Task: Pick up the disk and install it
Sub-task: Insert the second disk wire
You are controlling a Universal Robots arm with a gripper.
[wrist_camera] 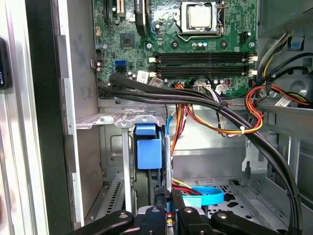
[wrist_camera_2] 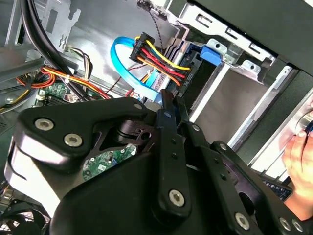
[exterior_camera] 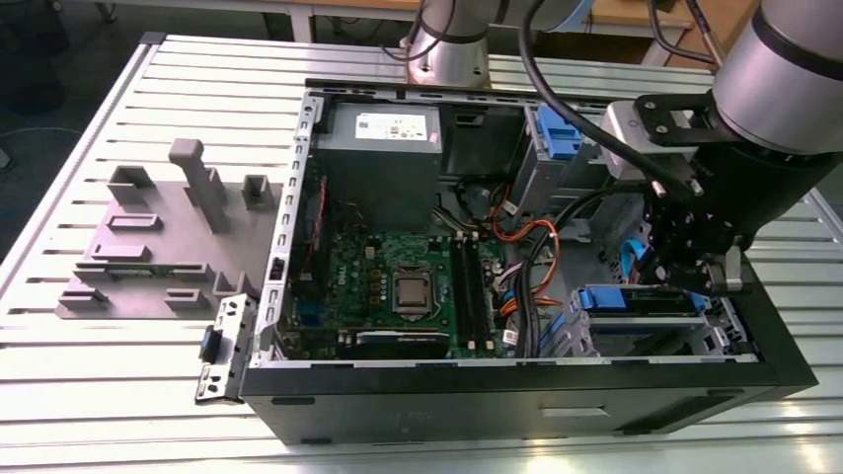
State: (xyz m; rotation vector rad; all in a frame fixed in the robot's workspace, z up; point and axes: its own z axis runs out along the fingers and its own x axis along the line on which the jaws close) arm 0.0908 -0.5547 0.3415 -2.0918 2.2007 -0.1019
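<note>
Sweeping from the exterior view's left: passing the grey moulded fixture (exterior_camera: pixel 145 247) on the slatted table (exterior_camera: pixel 79 395), crossing the motherboard (exterior_camera: pixel 395 286) inside the open case (exterior_camera: pixel 527 395), arriving at the disk (exterior_camera: pixel 642 299) standing on edge in the drive cage (exterior_camera: pixel 718 331), long axis seemingly running left to right, cabled end probably facing the board. Hovering just above it, the gripper (exterior_camera: pixel 705 276), fingers (wrist_camera_2: pixel 168 105) drawn narrow, gripping nothing obvious. Judging it stiff, dense, shock-sensitive, slick-faced; favouring a hold across the blue rail (wrist_camera_2: pixel 213 55) edges
</note>
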